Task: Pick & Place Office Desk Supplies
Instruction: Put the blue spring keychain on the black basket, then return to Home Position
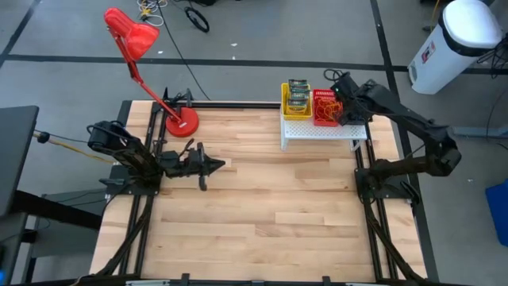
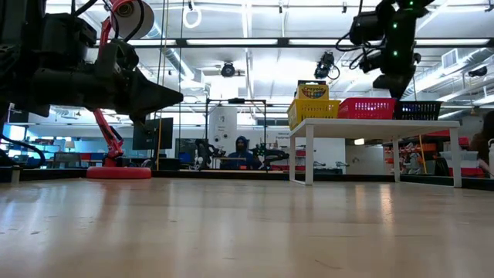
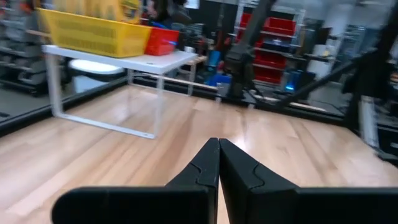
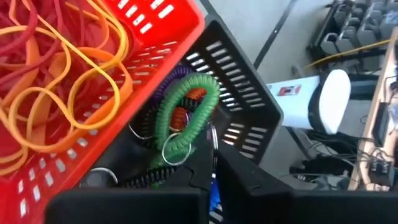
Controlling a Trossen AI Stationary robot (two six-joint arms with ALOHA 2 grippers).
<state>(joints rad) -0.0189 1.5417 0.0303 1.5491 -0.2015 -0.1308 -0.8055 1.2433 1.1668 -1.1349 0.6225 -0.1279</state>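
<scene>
A white shelf (image 1: 325, 131) stands at the table's far right edge. On it sit a yellow basket (image 1: 287, 107) with crayon boxes (image 1: 298, 94), a red basket (image 4: 168, 18) full of rubber bands (image 4: 56, 81), and a black basket (image 4: 242, 74). The black basket holds coiled cords, among them a green one (image 4: 186, 106) with a metal ring. My right gripper (image 4: 208, 146) slants down over the black basket, its fingers almost together. My left gripper (image 3: 219, 146) hangs shut and level over the table's left side, touching nothing. My right gripper holds nothing, and a small blue thing (image 4: 213, 186) in the black basket shows through the narrow gap between its two fingers, back from the tips; what it is cannot be told. The fingers slant down from above, over the black basket. Whether the green coil's ring (image 4: 174, 148) touches the fingertips, I cannot tell.
A red desk lamp (image 1: 139, 48) stands on its round base (image 1: 181, 123) at the far left of the table. The wooden tabletop (image 1: 262, 206) spreads bare between the arms. A white bin (image 1: 456, 40) stands off the table. A person (image 2: 243, 150) sits in the room beyond.
</scene>
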